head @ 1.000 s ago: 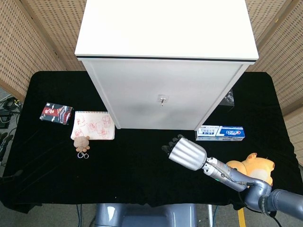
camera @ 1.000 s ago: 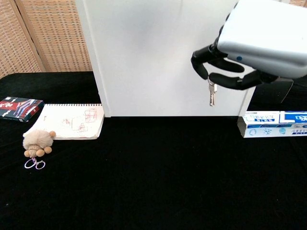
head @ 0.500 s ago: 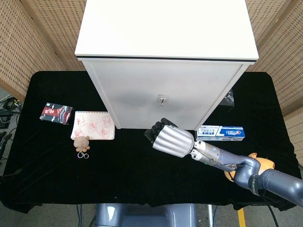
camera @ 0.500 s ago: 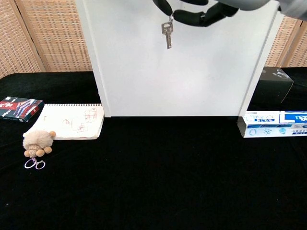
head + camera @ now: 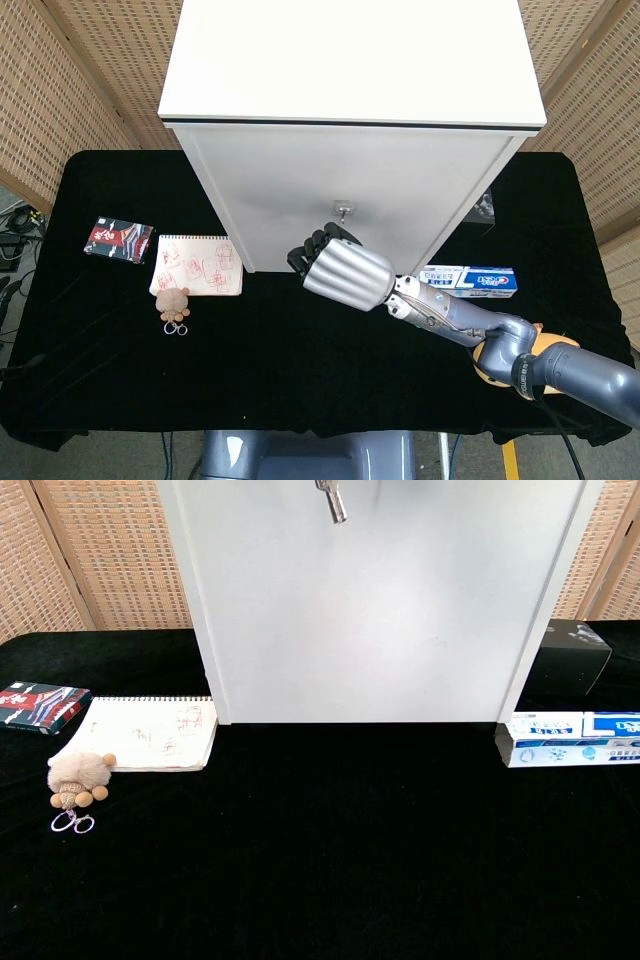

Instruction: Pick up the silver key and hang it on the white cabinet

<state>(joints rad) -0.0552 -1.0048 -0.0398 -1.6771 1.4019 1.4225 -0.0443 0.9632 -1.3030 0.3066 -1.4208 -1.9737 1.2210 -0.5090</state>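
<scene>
The white cabinet [image 5: 340,190] stands at the back middle of the black table, with a small metal hook [image 5: 343,208] on its front. My right hand [image 5: 338,268] is raised just below and in front of that hook, its back toward the head camera, fingers curled. The silver key [image 5: 333,502] hangs from it; only the key's lower end shows at the top edge of the chest view, against the cabinet front [image 5: 380,610]. In the head view the hand hides the key. My left hand's dark fingers show at the left edge of the head view.
A toothpaste box [image 5: 468,281] lies right of the cabinet, with a black box [image 5: 572,650] behind it. An orange plush toy [image 5: 487,361] sits under my right forearm. At the left lie a notebook [image 5: 197,265], a fluffy keychain [image 5: 173,305] and a red packet [image 5: 119,239].
My right hand has risen and moved left toward the cabinet's hook, carrying the key. It has left the chest view through the top, and only the key's tip remains there.
</scene>
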